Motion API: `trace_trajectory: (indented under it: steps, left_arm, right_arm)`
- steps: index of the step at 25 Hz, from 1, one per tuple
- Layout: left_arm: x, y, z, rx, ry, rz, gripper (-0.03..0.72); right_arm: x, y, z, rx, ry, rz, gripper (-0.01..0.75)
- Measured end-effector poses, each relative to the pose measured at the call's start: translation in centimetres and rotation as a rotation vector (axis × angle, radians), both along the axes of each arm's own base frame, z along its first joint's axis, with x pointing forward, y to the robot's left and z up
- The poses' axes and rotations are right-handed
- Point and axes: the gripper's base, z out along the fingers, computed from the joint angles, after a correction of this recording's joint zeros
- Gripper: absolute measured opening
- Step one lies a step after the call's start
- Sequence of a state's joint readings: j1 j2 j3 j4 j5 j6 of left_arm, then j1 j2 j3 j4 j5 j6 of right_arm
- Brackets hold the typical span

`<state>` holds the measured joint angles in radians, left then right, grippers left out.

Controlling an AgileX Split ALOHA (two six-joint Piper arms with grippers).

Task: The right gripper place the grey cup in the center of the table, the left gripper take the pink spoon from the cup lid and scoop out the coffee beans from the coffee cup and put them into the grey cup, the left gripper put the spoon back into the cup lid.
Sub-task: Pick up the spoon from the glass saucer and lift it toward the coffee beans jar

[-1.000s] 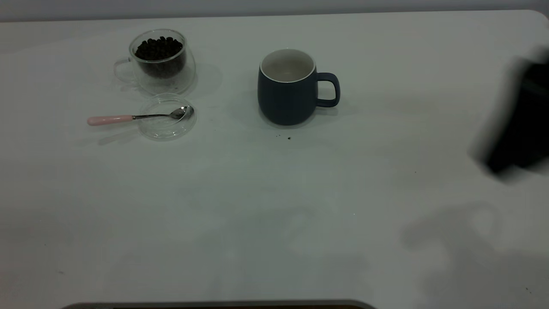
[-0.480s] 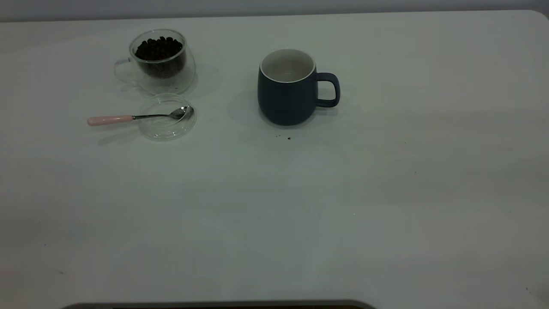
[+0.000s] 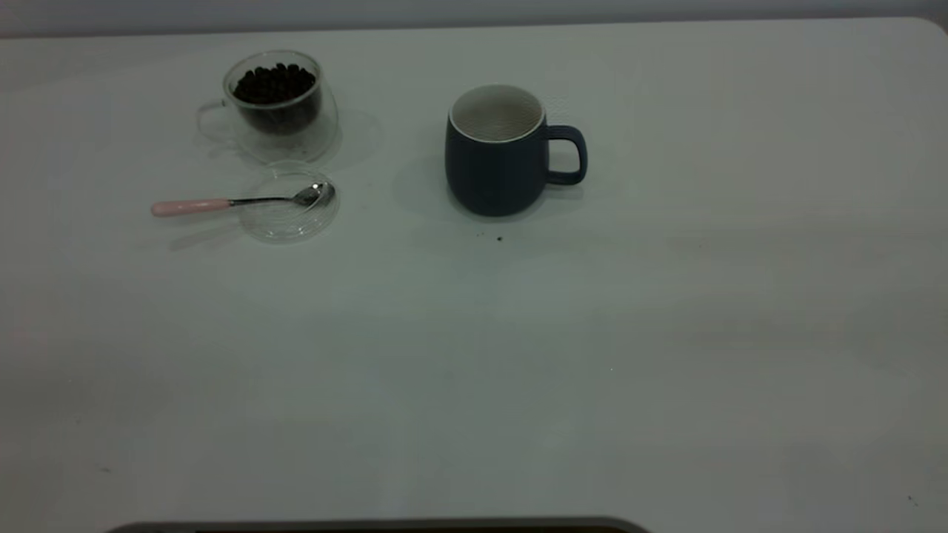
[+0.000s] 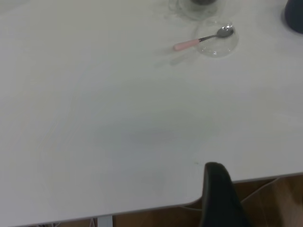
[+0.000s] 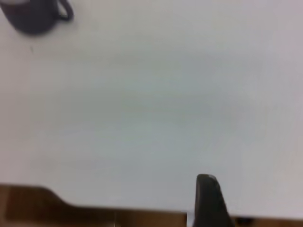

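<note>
Right arm has withdrawn from the exterior view since a second ago; both grippers' states cannot be told. Grey cup (image 3: 495, 152) stands mid-table – ready for beans. Spoon (image 3: 237, 201) rests bowl-in-lid (image 3: 290, 203), handle overhanging – graspable, beside coffee cup (image 3: 275, 104)

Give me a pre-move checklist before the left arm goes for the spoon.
1. Grey cup upright near table centre, handle toward the right arm's side: ok.
2. Pink spoon bowl in the cup lid, pink handle sticking out over the table: ok.
3. Coffee cup upright behind the lid, holding beans: ok.
4. Exterior view shows no arm near the cups or spoon: ok.
5. Left gripper back near the table edge, open or shut: cannot tell.
6. Right gripper back near the table edge, away from the grey cup: ok.
</note>
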<state>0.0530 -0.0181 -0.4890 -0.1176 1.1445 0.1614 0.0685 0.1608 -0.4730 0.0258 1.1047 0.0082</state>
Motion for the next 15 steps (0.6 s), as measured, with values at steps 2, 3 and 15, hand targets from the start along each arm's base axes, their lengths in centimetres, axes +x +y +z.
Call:
trace_trajectory:
  steps: [2,3,15]
  left_arm:
    - [0.0,0.0,0.0,0.000,0.000,0.000,0.470]
    - [0.0,0.0,0.0,0.000,0.000,0.000,0.470]
    - [0.0,0.0,0.0,0.000,0.000,0.000,0.470]
  right_arm:
    - [-0.7,0.0,0.0,0.003,-0.044,0.000,0.506]
    - [-1.0,-0.1,0.1,0.004,-0.065,0.000,0.506]
    - [-1.9,-0.3,0.0,-0.008,-0.117,-0.018,0.506]
